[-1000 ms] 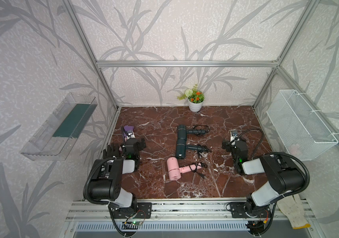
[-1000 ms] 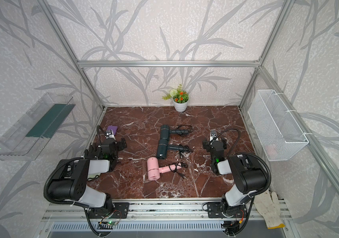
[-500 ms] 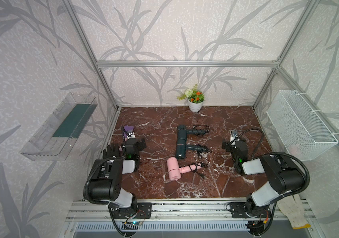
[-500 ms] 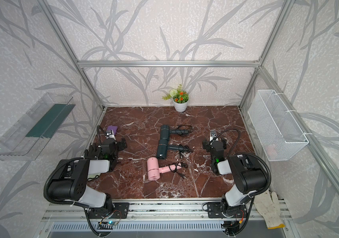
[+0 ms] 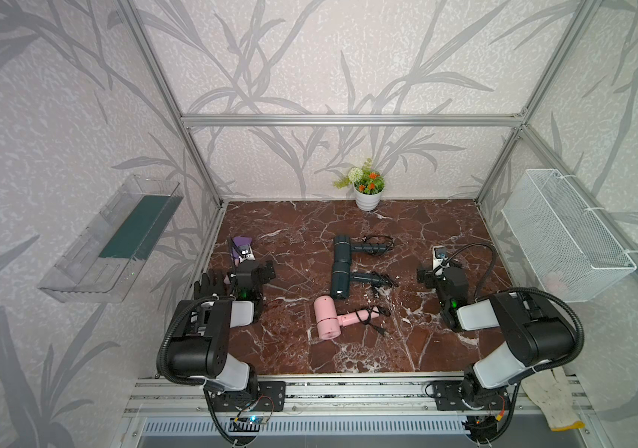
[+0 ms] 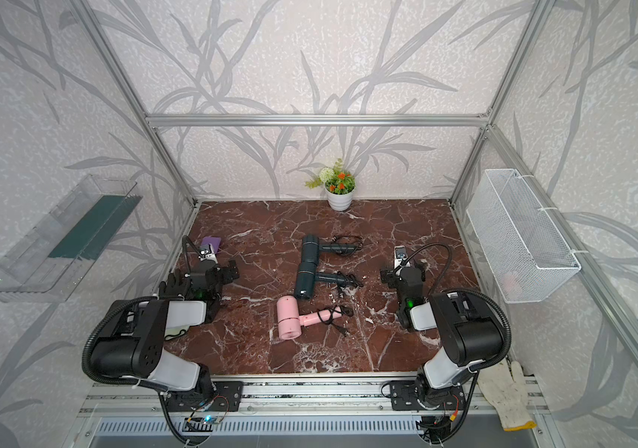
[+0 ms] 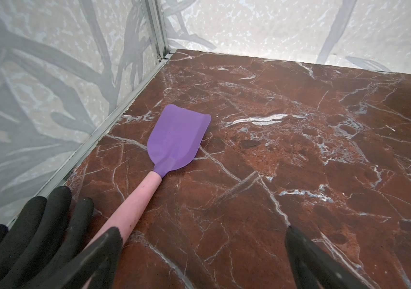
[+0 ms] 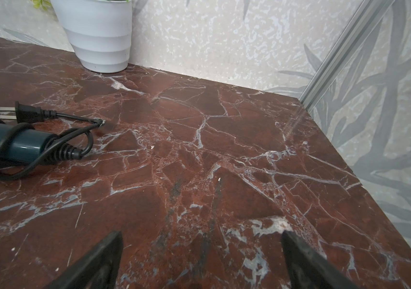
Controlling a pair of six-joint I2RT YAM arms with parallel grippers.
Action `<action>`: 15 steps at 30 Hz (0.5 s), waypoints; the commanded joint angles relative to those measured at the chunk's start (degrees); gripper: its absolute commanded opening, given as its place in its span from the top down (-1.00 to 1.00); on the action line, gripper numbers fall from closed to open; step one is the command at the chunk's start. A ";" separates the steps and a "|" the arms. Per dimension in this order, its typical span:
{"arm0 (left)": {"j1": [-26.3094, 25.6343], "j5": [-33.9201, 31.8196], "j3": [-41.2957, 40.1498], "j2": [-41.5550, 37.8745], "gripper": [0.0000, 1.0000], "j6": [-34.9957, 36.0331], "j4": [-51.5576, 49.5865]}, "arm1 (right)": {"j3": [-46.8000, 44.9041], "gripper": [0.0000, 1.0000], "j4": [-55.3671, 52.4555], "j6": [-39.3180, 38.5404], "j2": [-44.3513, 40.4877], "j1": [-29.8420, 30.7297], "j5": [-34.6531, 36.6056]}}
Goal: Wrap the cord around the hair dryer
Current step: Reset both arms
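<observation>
In both top views the red-brown marble counter point(image 5: 426, 232) is boxed in by wallpapered walls on three sides, with aluminium rails along its near edge. Three dryers lie around the middle, leaving bare stone along the far edge and toward both side edges.

The pink hair dryer point(image 5: 327, 320) is closest to the near edge. Its black cord point(image 5: 366, 315) is looped round the handle, with the plug end trailing on the stone. The far teal hair dryer point(image 5: 342, 246) and the near teal hair dryer point(image 5: 340, 281) lie barrel to barrel, handles toward the right edge, each with cord bunched on it. A white flower pot point(image 5: 367, 198) stands at the far edge.

The left gripper point(image 5: 252, 267) sits low by the left edge and the right gripper point(image 5: 441, 271) by the right edge, both well apart from the dryers.

In the left wrist view, the left gripper point(image 7: 203, 235) has its jaws spread wide, with only veined stone between them. A smooth purple spatula point(image 7: 178, 137) with a matte pink handle lies flat near the left edge. A black rubbery glove point(image 7: 32, 230) lies beside the handle's end. One finger overlaps that end, and I cannot tell whether they touch.

In the right wrist view, the right gripper point(image 8: 202, 235) is just as wide and empty. Clear stone runs to the far right corner. Off to one side lies the glossy handle of the far teal hair dryer point(image 8: 12, 143), black cord coiled round it and its plug point(image 8: 28, 113) resting on the counter.
</observation>
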 commanded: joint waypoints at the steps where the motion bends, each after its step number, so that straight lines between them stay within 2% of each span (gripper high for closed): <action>1: -0.09 0.22 0.88 -0.12 -0.99 1.12 0.79 | 1.21 -0.98 0.13 0.49 -0.38 -0.05 1.50; 15: -0.12 0.22 0.88 -0.18 -0.99 1.12 0.81 | 1.73 -0.98 -1.18 0.96 -0.54 -0.40 0.87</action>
